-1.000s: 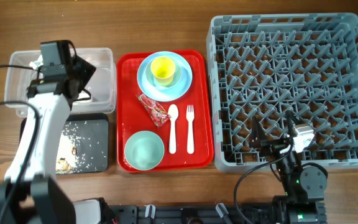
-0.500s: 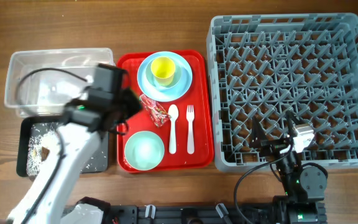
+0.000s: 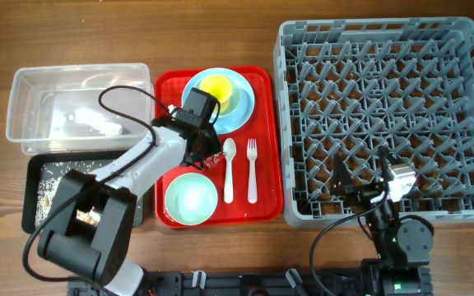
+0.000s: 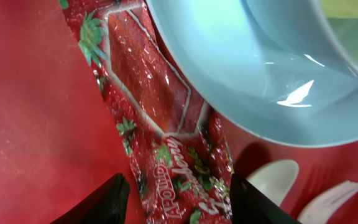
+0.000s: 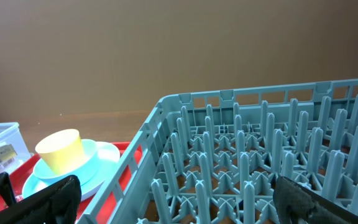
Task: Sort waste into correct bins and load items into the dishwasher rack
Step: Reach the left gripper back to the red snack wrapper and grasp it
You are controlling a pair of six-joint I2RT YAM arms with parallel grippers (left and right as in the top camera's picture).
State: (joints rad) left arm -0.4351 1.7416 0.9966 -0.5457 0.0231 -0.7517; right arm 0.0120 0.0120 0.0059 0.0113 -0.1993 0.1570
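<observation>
My left gripper (image 3: 201, 141) (image 4: 182, 205) is open low over the red tray, its two fingers either side of the red-and-clear wrapper (image 4: 166, 124) (image 3: 213, 156). The wrapper lies flat beside the pale blue plate (image 3: 237, 111) (image 4: 247, 68). The yellow cup (image 3: 216, 90) (image 5: 59, 151) stands in the small pale blue bowl (image 5: 91, 163) on that plate. The mint-green bowl (image 3: 192, 198), white spoon (image 3: 229, 168) and fork (image 3: 251, 168) lie on the tray. A white tissue (image 3: 97, 125) lies in the clear tub (image 3: 23, 107). Food scraps sit in the black tray (image 3: 48, 187). My right gripper (image 3: 369, 193) (image 5: 182, 205) is open and empty over the front edge of the dishwasher rack (image 3: 385, 107) (image 5: 260, 155).
The red tray (image 3: 266, 140) sits between the two bins on the left and the rack on the right. The left arm's cable loops over the clear tub. Bare wooden table (image 3: 220, 33) lies behind the tray.
My left arm has swung right from over the clear tub to the red tray and come down over the wrapper. The right arm has not moved.
</observation>
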